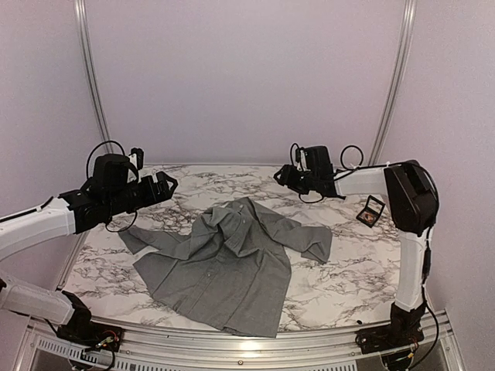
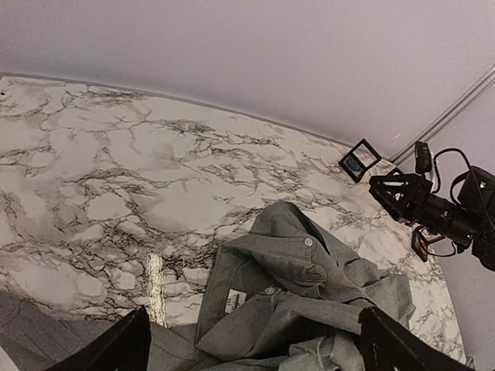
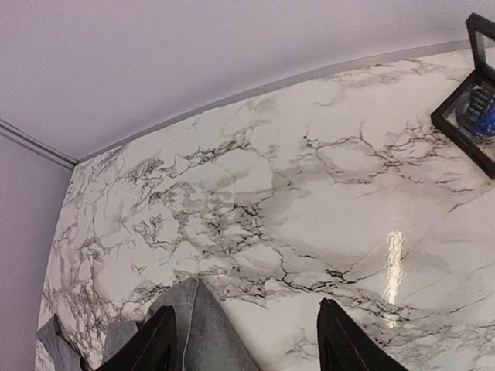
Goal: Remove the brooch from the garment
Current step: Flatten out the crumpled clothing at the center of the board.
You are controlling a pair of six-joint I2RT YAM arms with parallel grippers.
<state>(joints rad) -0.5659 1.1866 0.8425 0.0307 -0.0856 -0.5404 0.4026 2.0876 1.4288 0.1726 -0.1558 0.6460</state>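
The grey garment [image 1: 228, 263] lies spread on the marble table [image 1: 348, 270], collar toward the back. In the left wrist view its collar [image 2: 305, 267] shows two buttons and a white label. I cannot make out a brooch on it in any view. My left gripper [image 1: 168, 184] is open and empty, raised above the table left of the collar; its jaws [image 2: 251, 352] frame the collar. My right gripper [image 1: 279, 176] is open and empty, raised behind the collar to the right. A tip of the garment [image 3: 197, 328] shows between its fingers [image 3: 344, 348].
A small open black box [image 1: 372, 210] with brownish contents sits at the table's right, beside the right arm. The same box shows in both wrist views, where its contents look blue. Walls close off the back.
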